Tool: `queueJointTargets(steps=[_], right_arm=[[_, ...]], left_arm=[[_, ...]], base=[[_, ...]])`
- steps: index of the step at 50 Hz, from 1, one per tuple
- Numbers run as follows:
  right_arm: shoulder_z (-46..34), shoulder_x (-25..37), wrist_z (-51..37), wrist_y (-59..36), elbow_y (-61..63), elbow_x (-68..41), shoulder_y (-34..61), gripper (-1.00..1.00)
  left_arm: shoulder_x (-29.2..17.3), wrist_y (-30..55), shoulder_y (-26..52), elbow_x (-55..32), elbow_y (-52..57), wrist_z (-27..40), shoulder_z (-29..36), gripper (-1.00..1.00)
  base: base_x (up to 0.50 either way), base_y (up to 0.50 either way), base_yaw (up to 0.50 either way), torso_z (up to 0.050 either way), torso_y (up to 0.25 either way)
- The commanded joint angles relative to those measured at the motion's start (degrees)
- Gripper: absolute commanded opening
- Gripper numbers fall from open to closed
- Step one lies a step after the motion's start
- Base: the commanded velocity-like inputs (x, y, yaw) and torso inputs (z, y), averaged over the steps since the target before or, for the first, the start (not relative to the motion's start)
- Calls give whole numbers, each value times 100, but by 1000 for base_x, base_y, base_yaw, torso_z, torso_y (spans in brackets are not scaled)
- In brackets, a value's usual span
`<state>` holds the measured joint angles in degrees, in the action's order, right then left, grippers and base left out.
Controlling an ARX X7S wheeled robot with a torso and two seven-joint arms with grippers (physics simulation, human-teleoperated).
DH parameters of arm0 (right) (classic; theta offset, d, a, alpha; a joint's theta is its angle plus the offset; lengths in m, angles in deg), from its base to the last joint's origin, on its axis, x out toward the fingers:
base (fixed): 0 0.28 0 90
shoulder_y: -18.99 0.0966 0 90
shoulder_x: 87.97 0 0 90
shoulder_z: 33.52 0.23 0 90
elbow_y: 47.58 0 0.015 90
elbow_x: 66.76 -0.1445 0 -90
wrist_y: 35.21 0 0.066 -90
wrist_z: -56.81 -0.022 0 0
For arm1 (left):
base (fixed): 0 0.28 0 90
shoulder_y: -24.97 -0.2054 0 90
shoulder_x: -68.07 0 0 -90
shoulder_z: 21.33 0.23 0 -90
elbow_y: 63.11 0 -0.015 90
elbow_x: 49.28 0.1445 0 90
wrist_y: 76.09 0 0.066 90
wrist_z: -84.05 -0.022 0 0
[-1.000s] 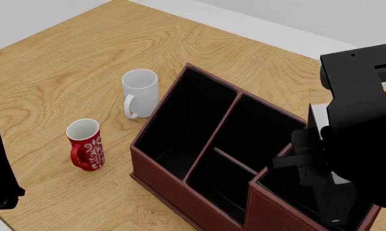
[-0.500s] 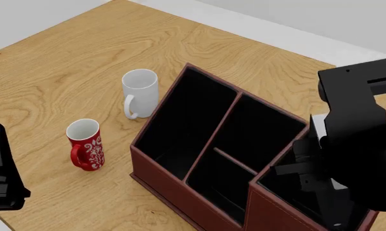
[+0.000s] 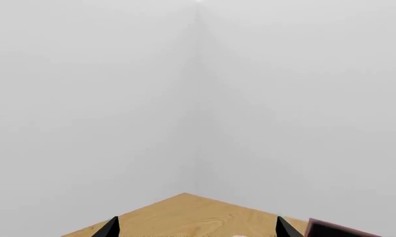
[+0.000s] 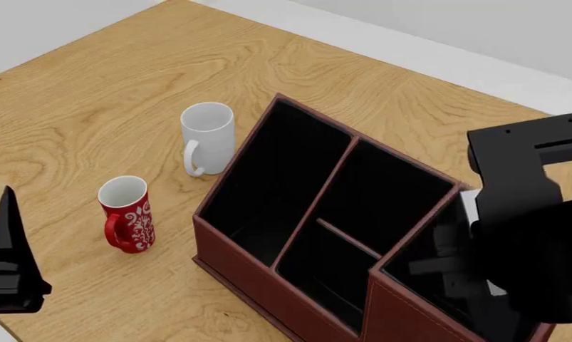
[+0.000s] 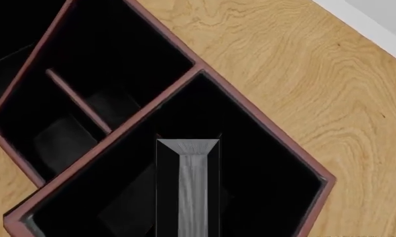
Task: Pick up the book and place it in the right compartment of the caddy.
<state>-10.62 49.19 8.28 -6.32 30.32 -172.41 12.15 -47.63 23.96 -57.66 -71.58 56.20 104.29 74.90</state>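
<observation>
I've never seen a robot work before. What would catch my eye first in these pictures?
Probably the big reddish-brown caddy with black compartments, filling the near right of the wooden table. The right gripper hangs in its right compartment with the book standing on end inside. Left of the caddy stand a white mug and a red patterned mug.

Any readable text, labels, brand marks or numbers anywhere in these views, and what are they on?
None readable.
Red mug: white ornamental pattern only, no letters.
White mug: plain.
Caddy: plain reddish-brown walls, black lining, no label.
Book: black covers and pale page edges, no title visible.
</observation>
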Motion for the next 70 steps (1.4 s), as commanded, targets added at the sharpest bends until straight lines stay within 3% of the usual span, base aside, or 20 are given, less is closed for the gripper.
queueJointTargets(steps=[1,14,15,70], right_arm=[[-19,-117,339,48,-185,593,-87,-100],[-52,-155,327,125,-381,584,-222,-100],[-4,-113,238,134,-325,528,-175,100],[635,626,-1052,220,1090,-244,594,100]], left_arm=[[-5,-9,11,38,-30,2,48,100],[-7,0,30,54,-59,13,88,100],[-9,3,31,50,-56,15,86,100],[-50,-38,50,-59,-41,41,91,100]], base=[[0,0,0,0,0],[0,0,0,0,2],[0,0,0,0,0],[0,0,0,0,0]])
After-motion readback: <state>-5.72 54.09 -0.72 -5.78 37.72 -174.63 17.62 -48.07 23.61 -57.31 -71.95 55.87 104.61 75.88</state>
